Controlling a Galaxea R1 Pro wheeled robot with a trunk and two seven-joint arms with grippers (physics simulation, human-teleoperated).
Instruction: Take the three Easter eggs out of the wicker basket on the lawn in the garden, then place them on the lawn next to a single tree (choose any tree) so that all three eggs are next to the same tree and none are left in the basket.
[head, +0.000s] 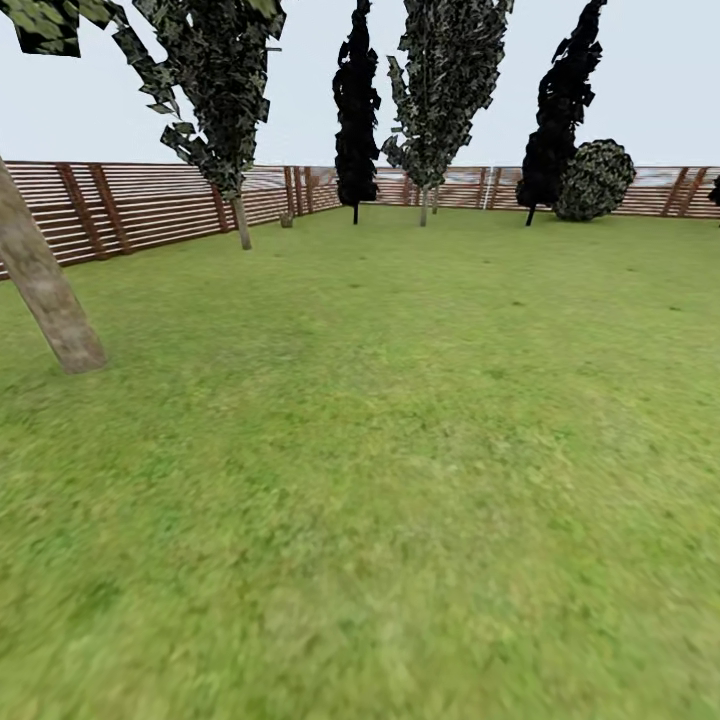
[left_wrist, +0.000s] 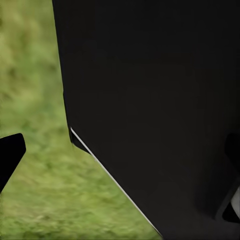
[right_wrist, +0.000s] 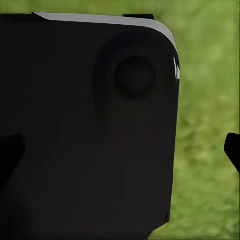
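Green lawn (head: 400, 480) stretches to a brown slat fence (head: 140, 205), a pale-grey tree (head: 45, 285) trunk leaning at ten o'clock. I judge the robot is travelling, searching for the basket and eggs; edging slightly forward comes next. Dark robot bodywork (left_wrist: 160, 110) crowds both wrist views, so whether either gripper is open I cannot tell.

Lawn (head: 400, 480) ahead; leaning tree (head: 45, 285) at left; fence (head: 140, 205) behind; trees along it.

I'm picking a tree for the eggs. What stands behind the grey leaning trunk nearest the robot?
Behind the leaning trunk runs the slatted wooden fence, with pale sky above. The trunk covers a strip of fence, and whatever lies beyond the fence is unclear.
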